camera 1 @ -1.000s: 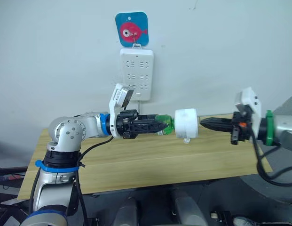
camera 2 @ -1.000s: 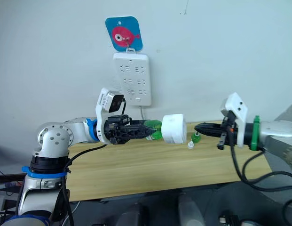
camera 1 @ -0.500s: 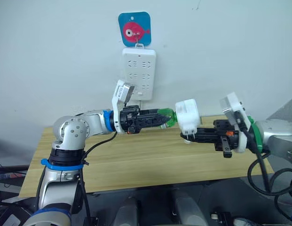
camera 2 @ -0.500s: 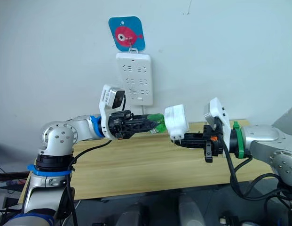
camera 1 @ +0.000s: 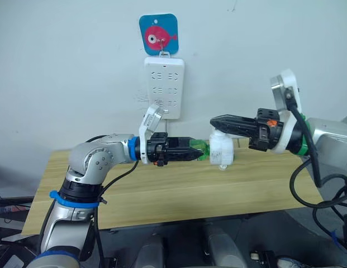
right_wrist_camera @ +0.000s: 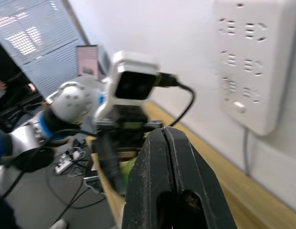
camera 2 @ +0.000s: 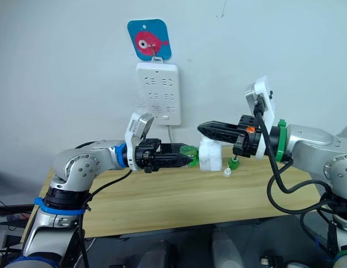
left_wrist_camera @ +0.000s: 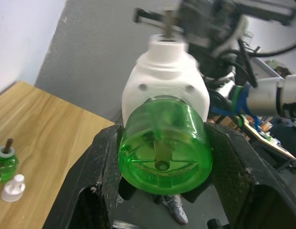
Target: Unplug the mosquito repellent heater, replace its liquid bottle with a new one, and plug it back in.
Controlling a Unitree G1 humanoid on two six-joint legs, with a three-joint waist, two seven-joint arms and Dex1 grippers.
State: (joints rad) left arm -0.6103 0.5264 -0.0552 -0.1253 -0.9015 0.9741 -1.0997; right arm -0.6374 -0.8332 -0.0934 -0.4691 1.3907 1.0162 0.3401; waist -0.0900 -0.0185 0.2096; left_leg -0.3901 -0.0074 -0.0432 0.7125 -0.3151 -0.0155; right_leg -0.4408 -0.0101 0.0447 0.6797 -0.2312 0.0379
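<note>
Our left pincer [camera 1: 196, 152] pinches the green bottle [left_wrist_camera: 163, 147], steadying the heater [camera 1: 221, 151] midair; our right pincer [camera 1: 213, 121], pressed together, hovers above it.

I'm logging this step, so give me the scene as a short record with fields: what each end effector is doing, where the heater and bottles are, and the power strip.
left end effector: shut on the green bottle, held out level above the table
heater: white, still on that bottle, unplugged
right end effector: fingers shut, empty, just above the heater
spare bottle: green, upright on the table, white cap beside it
power strip: on the wall, under a fish sticker
</note>
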